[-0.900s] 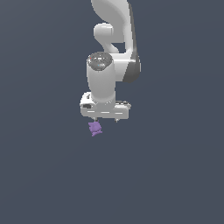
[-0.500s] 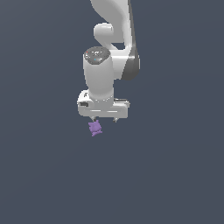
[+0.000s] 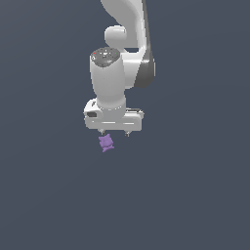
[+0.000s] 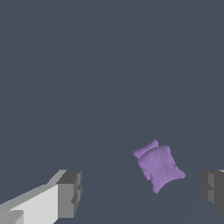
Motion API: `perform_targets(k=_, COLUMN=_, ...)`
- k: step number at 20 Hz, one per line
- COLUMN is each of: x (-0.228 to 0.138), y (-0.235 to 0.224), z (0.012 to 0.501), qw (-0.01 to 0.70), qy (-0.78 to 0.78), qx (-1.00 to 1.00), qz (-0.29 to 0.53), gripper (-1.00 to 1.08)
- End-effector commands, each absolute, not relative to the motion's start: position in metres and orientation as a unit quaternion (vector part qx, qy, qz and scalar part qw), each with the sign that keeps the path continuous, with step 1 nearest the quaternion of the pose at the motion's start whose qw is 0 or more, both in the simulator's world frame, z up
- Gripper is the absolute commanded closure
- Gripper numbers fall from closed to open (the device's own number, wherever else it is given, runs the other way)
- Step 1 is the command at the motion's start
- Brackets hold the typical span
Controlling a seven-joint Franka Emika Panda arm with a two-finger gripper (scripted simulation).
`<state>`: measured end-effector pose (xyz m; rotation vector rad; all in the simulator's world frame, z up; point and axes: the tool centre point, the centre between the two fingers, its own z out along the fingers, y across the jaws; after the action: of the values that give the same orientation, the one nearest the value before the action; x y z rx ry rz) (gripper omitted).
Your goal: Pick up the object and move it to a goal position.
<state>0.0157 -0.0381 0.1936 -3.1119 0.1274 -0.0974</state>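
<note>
The object [image 3: 106, 142] is a tiny purple lumpy item with pointed nubs, lying on the dark grey floor just below my white gripper [image 3: 114, 133] in the exterior view. In the wrist view the object [image 4: 159, 167] lies between the two fingers, nearer one finger [image 4: 213, 188] than the other [image 4: 70, 193]. The jaws stand wide apart and nothing is held. The gripper is above the object; I cannot tell how high the fingertips are above the floor.
The white arm [image 3: 122, 58] rises from the gripper toward the top of the exterior view. The floor [image 3: 195, 185] around is plain dark grey.
The arm and gripper have shifted slightly toward the exterior view's left and upward in the picture. The purple object has stayed where it was. The jaws remain open.
</note>
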Motion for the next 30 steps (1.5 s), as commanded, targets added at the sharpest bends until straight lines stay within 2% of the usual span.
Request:
perform_targets(k=1, x=0.015, y=-0.04, z=0.191, qw=0.012, qy=0.034, qx=-0.999, qz=-0.03, gripper=-0.92)
perform_targets(k=30, x=-0.031, y=-0.095, z=0.095, qw=0.0, qy=-0.201, qx=-0.98, qz=-0.001, gripper=-0.92)
